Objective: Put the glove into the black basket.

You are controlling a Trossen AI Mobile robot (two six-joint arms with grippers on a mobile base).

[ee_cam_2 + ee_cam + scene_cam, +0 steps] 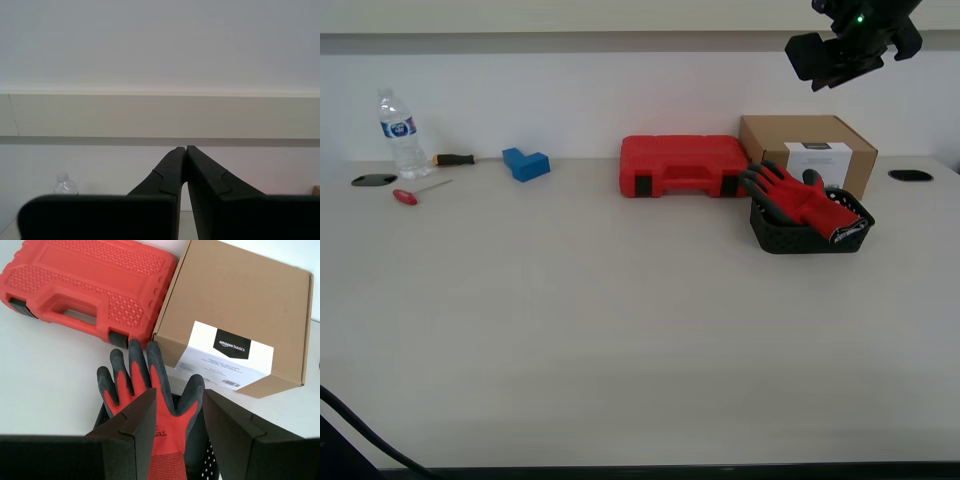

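Note:
The red glove (800, 200) with dark grey fingers lies in the black basket (810, 238) at the exterior view's right; its fingers hang over the rim toward the red case. In the first wrist view the glove (160, 405) lies in the basket (197, 450) directly below my first gripper (178, 397), which is open and empty. That arm (825, 60) hangs high above the basket. My second gripper (186, 148) is shut and empty, pointing at the wall.
A brown cardboard box (810, 150) stands just behind the basket and a red tool case (682, 166) beside it. At the exterior view's far left are a water bottle (400, 135), a screwdriver (418, 192) and a blue block (525, 163).

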